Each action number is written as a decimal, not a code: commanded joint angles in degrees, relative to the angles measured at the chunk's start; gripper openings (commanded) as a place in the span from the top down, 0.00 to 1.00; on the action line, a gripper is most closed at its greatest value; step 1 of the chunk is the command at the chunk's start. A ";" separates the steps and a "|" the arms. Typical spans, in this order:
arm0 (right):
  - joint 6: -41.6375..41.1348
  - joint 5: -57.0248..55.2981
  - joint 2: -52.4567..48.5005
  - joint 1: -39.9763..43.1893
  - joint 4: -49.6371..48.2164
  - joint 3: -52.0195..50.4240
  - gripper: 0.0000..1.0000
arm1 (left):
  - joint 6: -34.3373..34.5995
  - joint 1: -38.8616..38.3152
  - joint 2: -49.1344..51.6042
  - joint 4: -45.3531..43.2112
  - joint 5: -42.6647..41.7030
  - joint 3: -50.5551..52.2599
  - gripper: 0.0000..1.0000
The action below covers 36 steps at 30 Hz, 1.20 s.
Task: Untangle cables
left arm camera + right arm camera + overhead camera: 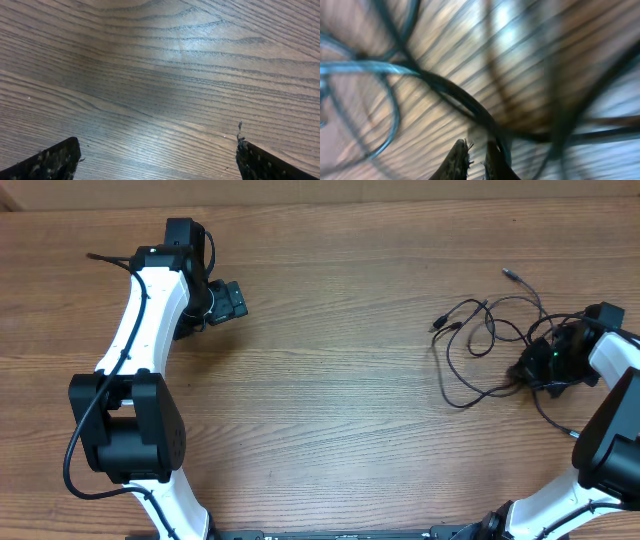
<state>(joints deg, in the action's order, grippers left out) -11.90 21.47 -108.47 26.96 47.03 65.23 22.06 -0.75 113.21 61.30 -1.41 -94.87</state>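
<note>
Cables: one loose tangle near table's right edge, none separated yet; right gripper in it, left gripper well apart. L wrist: claw spread over bare wood. R wrist: fingertips nearly pressed together, one cable beside them, grip unclear

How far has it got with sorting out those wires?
Nothing looks done: the cables lie in one tangle. In hand: the right hand sits among them, fingers nearly shut beside a strand; a grip is unclear. The left hand hangs open over the table. Left: separating every cable.
</note>
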 commanded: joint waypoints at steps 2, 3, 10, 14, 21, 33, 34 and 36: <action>3.61 12.92 1.11 -1.86 5.22 3.98 0.91 | -0.68 -0.39 -0.07 -0.04 0.52 -0.42 0.00; 4.85 14.69 1.11 -2.38 7.26 5.53 0.91 | -0.68 -0.39 -0.09 -0.04 0.52 -0.42 0.01; 9.22 15.52 1.11 -9.60 17.86 14.97 0.83 | -0.68 -0.39 -0.07 -0.04 0.52 -0.42 0.00; 9.18 11.19 1.09 -14.67 16.74 15.08 0.78 | -0.68 -0.39 -0.07 -0.04 0.52 -0.42 0.00; 8.94 5.25 1.09 -23.93 15.41 15.04 0.60 | -0.68 -0.39 -0.07 -0.04 0.52 -0.42 0.00; -4.31 -7.76 1.09 -36.63 8.85 14.97 0.00 | -0.68 -0.39 -0.07 -0.04 0.52 -0.42 0.00; -5.03 -9.18 1.09 -37.51 8.46 14.97 0.00 | -0.68 -0.39 -0.07 -0.04 0.52 -0.42 0.01; -5.07 -11.58 1.09 -38.91 7.65 14.97 0.00 | -0.68 -0.39 -0.07 -0.07 0.52 -0.42 0.00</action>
<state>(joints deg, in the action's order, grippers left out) -13.43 16.25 -108.42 -10.24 55.46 79.53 22.06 -0.75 113.21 61.30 -1.41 -94.87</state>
